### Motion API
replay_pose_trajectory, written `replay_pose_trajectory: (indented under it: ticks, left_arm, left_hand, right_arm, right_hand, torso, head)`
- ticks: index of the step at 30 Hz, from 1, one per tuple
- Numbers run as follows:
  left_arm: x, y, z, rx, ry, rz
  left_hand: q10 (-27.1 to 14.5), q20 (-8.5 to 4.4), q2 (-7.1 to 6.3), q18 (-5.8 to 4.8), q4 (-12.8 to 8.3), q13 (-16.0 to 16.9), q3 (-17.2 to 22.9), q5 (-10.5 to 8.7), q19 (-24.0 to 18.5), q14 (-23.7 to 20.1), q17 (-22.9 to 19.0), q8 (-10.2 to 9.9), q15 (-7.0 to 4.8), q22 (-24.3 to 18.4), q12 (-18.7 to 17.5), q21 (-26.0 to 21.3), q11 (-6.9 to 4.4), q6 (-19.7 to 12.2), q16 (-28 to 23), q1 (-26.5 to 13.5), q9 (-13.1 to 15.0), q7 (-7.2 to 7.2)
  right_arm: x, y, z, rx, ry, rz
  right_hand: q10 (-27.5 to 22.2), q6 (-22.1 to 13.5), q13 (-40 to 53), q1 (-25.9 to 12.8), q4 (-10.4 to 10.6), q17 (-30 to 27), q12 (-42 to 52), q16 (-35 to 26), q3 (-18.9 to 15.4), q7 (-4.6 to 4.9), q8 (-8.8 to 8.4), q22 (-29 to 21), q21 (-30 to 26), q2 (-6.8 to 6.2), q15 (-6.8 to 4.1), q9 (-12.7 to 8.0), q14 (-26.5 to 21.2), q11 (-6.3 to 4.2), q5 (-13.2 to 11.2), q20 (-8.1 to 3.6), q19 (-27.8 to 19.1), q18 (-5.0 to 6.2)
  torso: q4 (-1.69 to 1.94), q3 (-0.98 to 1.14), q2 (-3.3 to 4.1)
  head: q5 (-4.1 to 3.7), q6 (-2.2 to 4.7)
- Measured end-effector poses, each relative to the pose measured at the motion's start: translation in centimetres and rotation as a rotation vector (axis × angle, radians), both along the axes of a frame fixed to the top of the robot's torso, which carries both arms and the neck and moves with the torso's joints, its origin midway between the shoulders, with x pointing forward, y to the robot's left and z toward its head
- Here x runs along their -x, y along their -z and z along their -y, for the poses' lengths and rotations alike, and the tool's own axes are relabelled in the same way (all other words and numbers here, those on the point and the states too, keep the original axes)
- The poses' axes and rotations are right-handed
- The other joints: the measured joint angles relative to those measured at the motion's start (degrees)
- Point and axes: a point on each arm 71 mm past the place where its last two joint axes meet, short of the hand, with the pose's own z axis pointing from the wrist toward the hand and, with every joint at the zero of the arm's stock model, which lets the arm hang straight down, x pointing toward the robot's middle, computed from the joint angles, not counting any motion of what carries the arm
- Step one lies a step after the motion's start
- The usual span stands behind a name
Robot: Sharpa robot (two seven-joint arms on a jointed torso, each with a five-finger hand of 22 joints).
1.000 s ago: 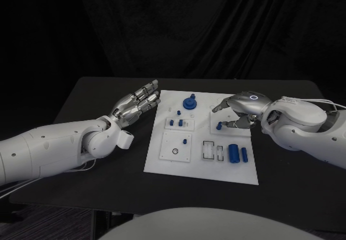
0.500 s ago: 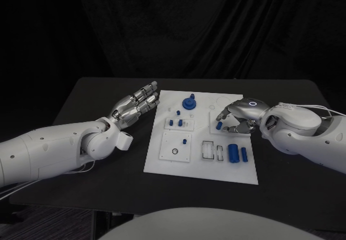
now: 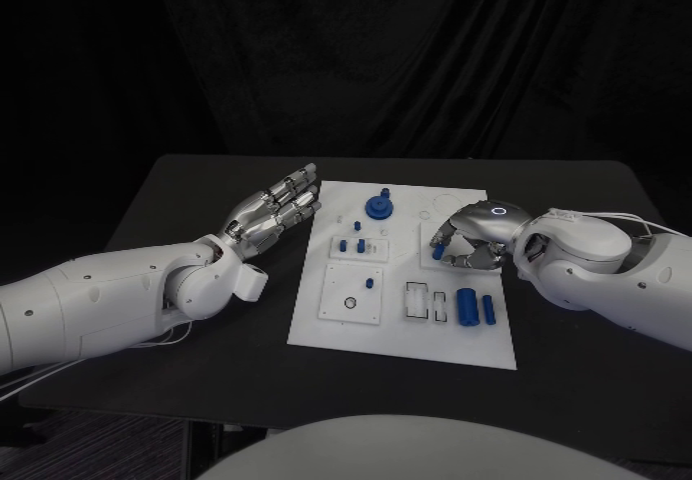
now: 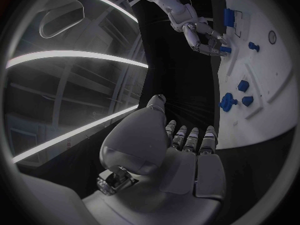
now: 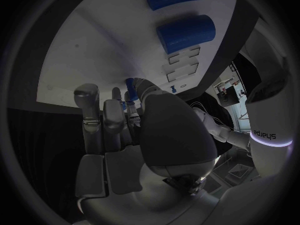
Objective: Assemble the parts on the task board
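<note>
Black worktop [image 3: 173, 380] carries the white task board [image 3: 408, 330] at its middle. Two blue cylinder parts [image 3: 477, 306] lie side by side near its right edge. Right robot hand [image 3: 472, 243] closes around a small blue peg [image 5: 129, 86] over the board; left robot hand [image 3: 274, 210] rests open, fingers spread, beside the board's left edge.

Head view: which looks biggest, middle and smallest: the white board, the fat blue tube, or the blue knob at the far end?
1. White board
2. Fat blue tube and blue knob: too close in size to rank.
</note>
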Motion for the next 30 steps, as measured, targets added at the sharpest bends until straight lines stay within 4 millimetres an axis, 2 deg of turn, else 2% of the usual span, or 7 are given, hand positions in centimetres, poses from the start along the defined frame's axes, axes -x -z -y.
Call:
replay_pose_trajectory:
  ticks: [6,13,18,23,24,30]
  left_arm:
    - [0.0,0.1,0.0,0.000,0.000,-0.002]
    - [0.0,0.2,0.1,-0.001,0.000,-0.003]
    - [0.0,0.3,0.1,0.000,0.001,-0.004]
    - [0.0,0.3,0.1,0.000,0.001,-0.005]
    - [0.0,0.3,0.1,0.000,0.001,-0.005]
    - [0.1,0.3,0.1,0.000,0.001,-0.006]
  left_hand:
    - [-0.2,0.20,0.33,0.00,-0.2,0.0,0.2,0.00,0.2,0.0,0.0,0.0,0.41,0.0,0.0,0.0,0.21,-0.2,0.0,0.3,0.0,0.19]
    - [-0.2,0.20,0.33,-0.01,-0.2,0.0,0.2,0.00,0.2,0.0,0.0,0.0,0.41,0.0,0.0,0.0,0.20,-0.2,0.0,0.3,0.0,0.19]
    - [0.0,0.19,0.33,-0.01,-0.4,0.0,0.4,0.00,0.2,0.0,0.0,0.0,0.41,0.0,0.0,0.0,0.40,-0.2,0.0,0.3,0.0,0.19]
    - [0.0,0.19,0.56,0.00,-0.6,0.0,0.6,0.21,0.2,0.0,0.0,0.0,0.41,0.0,0.0,0.0,0.40,-0.2,0.0,0.6,0.0,0.19]
    - [0.0,0.19,0.56,0.00,-0.6,0.0,0.6,0.21,0.2,0.0,0.0,0.0,0.41,0.0,0.0,0.0,0.40,-0.2,0.0,0.6,0.0,0.19]
    - [0.0,0.40,0.56,0.00,-0.7,0.0,0.7,0.21,0.0,0.0,0.0,0.0,0.83,0.1,0.0,0.0,0.40,0.2,0.0,0.6,0.0,0.60]
  right_arm:
    - [0.0,0.2,-0.4,-0.002,-0.010,-0.004]
    - [-0.1,0.5,-0.7,-0.003,-0.018,-0.007]
    - [-0.1,0.6,-0.9,-0.005,-0.024,-0.008]
    - [-0.1,0.6,-1.0,-0.008,-0.026,-0.005]
    - [-0.1,0.6,-1.0,-0.009,-0.026,-0.004]
    - [-0.1,0.6,-1.1,-0.016,-0.028,0.002]
  right_hand:
    - [1.4,0.5,-0.2,0.0,0.1,0.0,-0.3,0.2,0.7,0.47,0.00,0.0,0.0,0.00,-0.21,0.2,0.2,0.10,0.0,0.02,0.0,0.00]
    - [5.1,2.7,-0.5,0.5,0.1,0.0,-1.0,0.2,2.3,0.95,0.34,0.0,0.3,-0.47,-0.21,1.1,0.2,-0.39,0.0,0.21,0.2,0.00]
    - [7.6,4.7,-0.6,0.7,-0.3,0.0,-1.5,0.2,3.3,1.31,1.50,0.0,0.3,-0.68,-0.21,2.1,0.2,-0.82,0.0,0.21,0.2,-0.01]
    - [9.9,7.2,-0.6,1.7,-1.2,0.0,-1.9,0.2,4.4,1.66,2.79,0.0,0.7,-0.28,-0.33,3.5,0.3,-1.39,0.0,0.00,0.4,-0.10]
    - [10.4,7.6,-0.6,1.9,-1.4,0.0,-2.0,0.2,4.6,1.75,3.05,0.0,0.7,-0.06,-0.41,3.8,0.4,-1.42,0.0,0.00,0.4,-0.59]
    - [11.5,8.7,-0.8,2.8,-2.7,-0.5,-2.6,0.1,5.4,2.02,3.77,0.0,0.7,0.23,-0.41,5.1,0.4,-1.84,0.0,0.00,0.4,-0.53]
  torso:
    - [-0.03,-0.02,0.01]
    - [-0.03,-0.02,0.03]
    - [0.01,0.01,0.03]
    - [0.01,0.04,0.03]
    - [-0.01,0.05,0.03]
    - [-0.03,0.07,0.03]
  head:
    - [-0.03,0.00]
    - [-0.15,0.00]
    - [-0.15,0.00]
    - [-0.08,0.00]
    - [-0.08,0.00]
    - [-0.08,0.00]
